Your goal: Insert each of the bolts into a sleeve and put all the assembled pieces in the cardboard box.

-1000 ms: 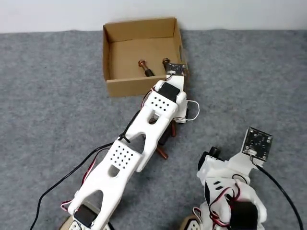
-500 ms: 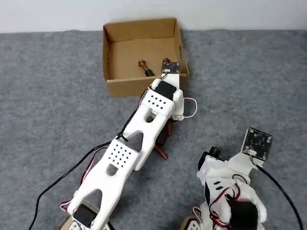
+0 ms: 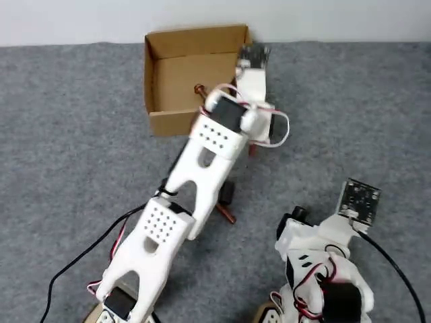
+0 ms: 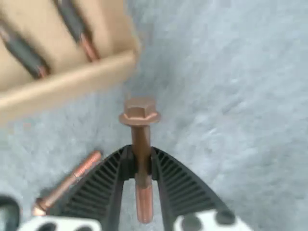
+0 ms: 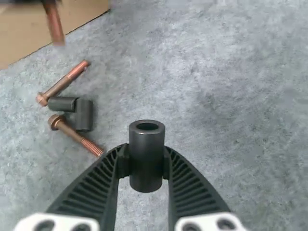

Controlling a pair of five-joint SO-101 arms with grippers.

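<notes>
Left claw (image 4: 139,161) clenched on a copper bolt (image 4: 139,115) just outside the cardboard box (image 4: 57,91), right claw (image 5: 147,161) clamped around a dark sleeve (image 5: 146,142) well apart — seemingly the joining step — next, the bolt's tip must line up with the sleeve's bore.

In the high view the left arm (image 3: 202,158) covers the cardboard box's (image 3: 153,81) 5 o'clock corner and most of its contents; one bolt head (image 3: 199,88) peeks out. The same arm half covers a loose sleeve (image 3: 228,191) and a loose bolt (image 3: 225,214). In the left wrist view the box is blurred and cut by the frame edge, as are two assembled pieces (image 4: 24,53) in it; the left claw (image 4: 140,156) hides the held bolt's (image 4: 139,115) middle. In the right wrist view the right claw (image 5: 146,154) covers the held sleeve's (image 5: 146,137) flanks, and a blurred copper shank (image 5: 54,21) is cut off at the edge.
</notes>
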